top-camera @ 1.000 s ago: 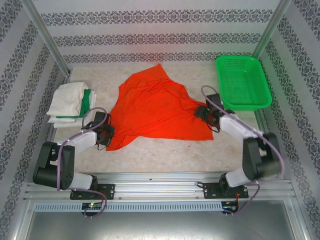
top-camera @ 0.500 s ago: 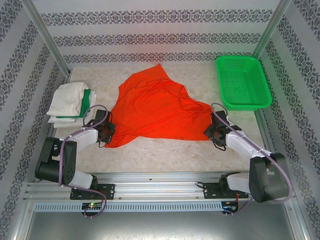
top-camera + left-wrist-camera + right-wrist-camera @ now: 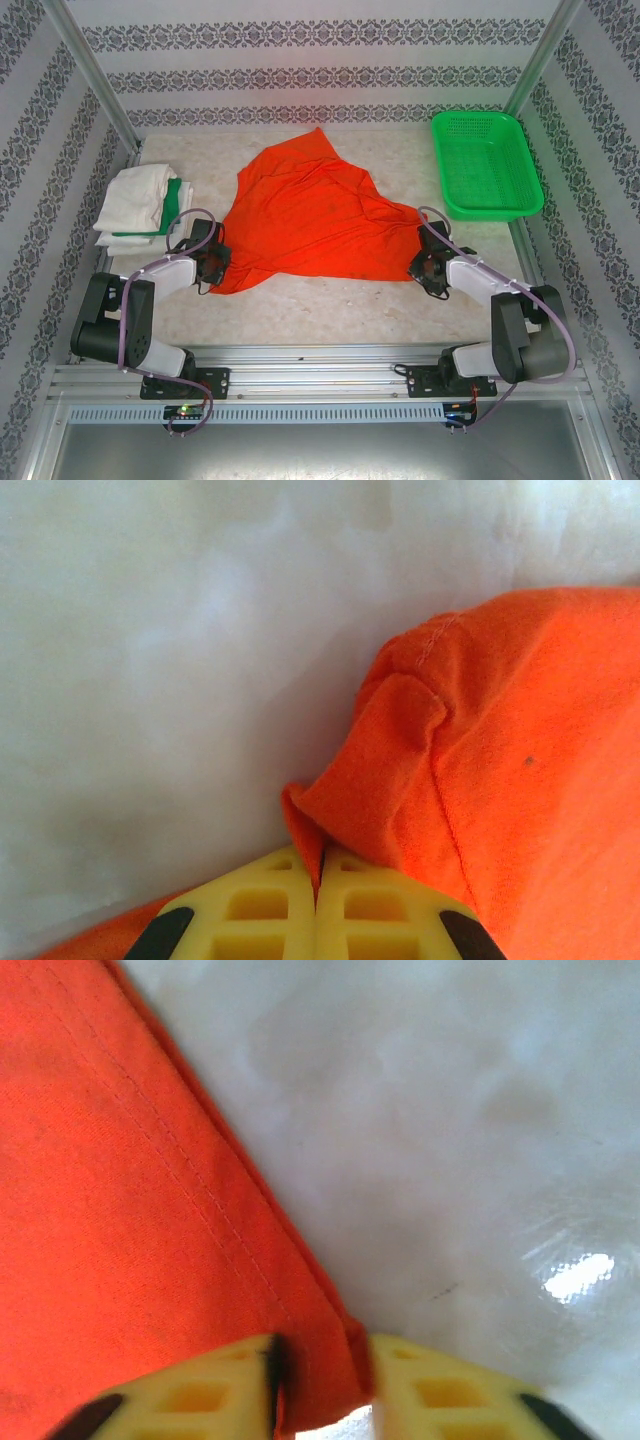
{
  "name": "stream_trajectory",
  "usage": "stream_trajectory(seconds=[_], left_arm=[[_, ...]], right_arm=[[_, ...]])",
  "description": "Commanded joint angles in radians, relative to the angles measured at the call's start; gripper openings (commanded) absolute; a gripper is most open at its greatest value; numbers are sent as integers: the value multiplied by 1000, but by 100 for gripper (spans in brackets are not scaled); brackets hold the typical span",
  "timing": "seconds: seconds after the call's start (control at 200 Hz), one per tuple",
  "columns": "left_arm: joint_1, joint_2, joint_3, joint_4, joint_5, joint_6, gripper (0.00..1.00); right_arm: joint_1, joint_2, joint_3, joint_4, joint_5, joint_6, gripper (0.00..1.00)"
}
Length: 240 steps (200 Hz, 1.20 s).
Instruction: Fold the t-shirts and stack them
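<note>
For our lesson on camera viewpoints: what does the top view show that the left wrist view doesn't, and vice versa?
Top view: the green basket, the folded white and green shirts, the whole outline of the orange shirt. Left wrist view: a stitched hem bunched at the left tool's shut yellow fingers. Both: orange shirt on the pale table.

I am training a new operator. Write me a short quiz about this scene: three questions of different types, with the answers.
1. True or false: a shirt lies in the green basket.
2. What is the left gripper shut on? A. the basket's rim; B. the orange-red t-shirt; C. a white shirt.
3. Fill in: seen from above, the folded shirts are stacked on the ___ side of the table.
Key: 1 false; 2 B; 3 left.
</note>
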Motion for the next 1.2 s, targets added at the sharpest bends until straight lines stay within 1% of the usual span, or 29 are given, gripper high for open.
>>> stream_trajectory(seconds=[0.0,0.065,0.18,0.3,0.41,0.49,0.58,0.649,0.734,0.879,0.964,1.059,1.194], left_arm=[[-14,28,-41,-34,4,21,0],[-14,19,-48,-19,5,28,0],[-14,-14,-48,-24,-5,49,0],[-13,-94,-22,-97,-58,62,0],[-14,-216,21,-194,-133,87,0],[-14,-334,59,-259,-188,118,0],[-14,-447,125,-347,-249,155,0],[-14,-510,216,-424,-270,198,0],[-14,-560,323,-499,-287,246,0],[-14,-590,447,-541,-303,308,0],[-14,-581,496,-537,-291,330,0],[-14,-547,523,-509,-277,356,0],[-13,-452,523,-418,-281,363,0]], right_arm=[[-5,20,29,6,-8,-5,12],[-11,12,24,13,1,-12,0],[-22,-57,3,35,-1,-29,0],[-18,-217,-3,39,22,-65,0],[-12,-395,24,10,71,-124,0],[-11,-525,63,-23,106,-173,0],[-9,-645,120,-36,89,-233,0],[-9,-703,189,-54,66,-263,0],[-7,-720,293,-99,46,-299,0],[-5,-708,431,-125,-2,-355,0],[-5,-706,455,-98,-18,-374,0],[-5,-689,451,-55,3,-398,0],[-8,-582,463,-4,28,-452,0]])
